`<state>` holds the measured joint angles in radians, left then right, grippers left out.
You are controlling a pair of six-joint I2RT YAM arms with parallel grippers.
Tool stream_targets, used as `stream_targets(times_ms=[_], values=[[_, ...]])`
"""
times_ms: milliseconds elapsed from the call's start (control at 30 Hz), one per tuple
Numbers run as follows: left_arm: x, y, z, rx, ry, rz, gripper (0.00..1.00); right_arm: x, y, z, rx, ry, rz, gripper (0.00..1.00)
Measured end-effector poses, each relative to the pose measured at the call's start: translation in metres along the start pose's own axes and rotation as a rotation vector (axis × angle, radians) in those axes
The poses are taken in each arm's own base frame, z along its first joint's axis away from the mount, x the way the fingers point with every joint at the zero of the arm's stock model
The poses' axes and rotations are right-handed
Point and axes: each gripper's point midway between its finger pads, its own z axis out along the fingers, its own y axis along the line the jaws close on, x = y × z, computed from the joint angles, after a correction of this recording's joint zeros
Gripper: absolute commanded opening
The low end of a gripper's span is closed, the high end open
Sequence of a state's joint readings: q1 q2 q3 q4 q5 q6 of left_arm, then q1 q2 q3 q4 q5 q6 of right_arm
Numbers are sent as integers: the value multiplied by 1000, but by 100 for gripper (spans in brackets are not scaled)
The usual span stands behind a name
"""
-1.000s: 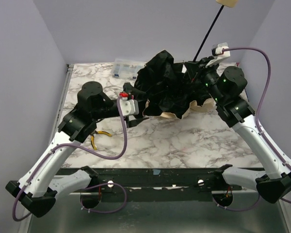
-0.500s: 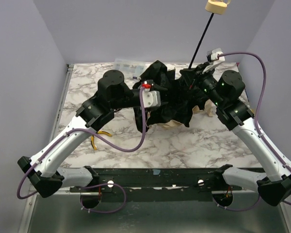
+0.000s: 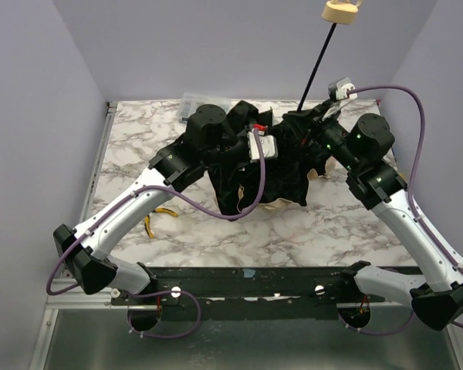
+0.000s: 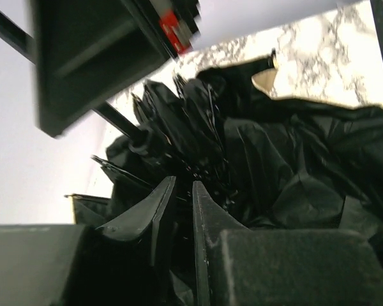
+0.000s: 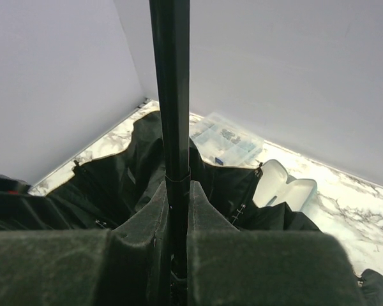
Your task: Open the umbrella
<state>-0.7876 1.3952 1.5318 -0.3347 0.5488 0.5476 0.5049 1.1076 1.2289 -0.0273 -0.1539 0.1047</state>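
The umbrella [image 3: 243,181] lies crumpled at the back middle of the table, black lining up and tan edge showing. Its thin black shaft [image 3: 318,63] slants up to the beige knob handle [image 3: 339,11]. My right gripper [image 3: 307,117] is shut on the shaft [image 5: 170,76] just above the canopy, with the rod pinched between the fingers of the right gripper [image 5: 177,188]. My left gripper [image 3: 284,145] reaches in from the left and is just over the canopy [image 4: 293,159]. The jaws of my left gripper [image 4: 183,188] stand almost together over dark ribs and folds.
A clear plastic box [image 3: 197,104] sits at the back left, and the right wrist view shows the box [image 5: 230,137] too. An open white case [image 5: 284,185] lies behind the canopy. Yellow-handled pliers [image 3: 156,218] lie near the left arm. Walls close in the table.
My left arm swung right from the canopy's left edge to above its middle, and its jaws went from wide apart to almost together. The right arm shifted the shaft and handle slightly left.
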Motion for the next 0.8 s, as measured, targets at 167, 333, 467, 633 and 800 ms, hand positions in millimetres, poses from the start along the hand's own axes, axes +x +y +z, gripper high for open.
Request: stream_targets(times_ms=[167,333,467,633,800], values=[[32,-18,4,56,59,13,35,-4,3,-1,-12,-9,-2,1],[42,-45,-6,145,75,40,53,-6,3,-1,-17,-13,-3,1],[46,-65,-19,197,84,72,56,-8,7,2,-28,-16,-3,1],[61,-83,-33,237,119,91,49,-7,8,4,-31,-10,-1,1],[35,-73,-36,194,72,78,46,-1,10,3,-41,10,24,1]])
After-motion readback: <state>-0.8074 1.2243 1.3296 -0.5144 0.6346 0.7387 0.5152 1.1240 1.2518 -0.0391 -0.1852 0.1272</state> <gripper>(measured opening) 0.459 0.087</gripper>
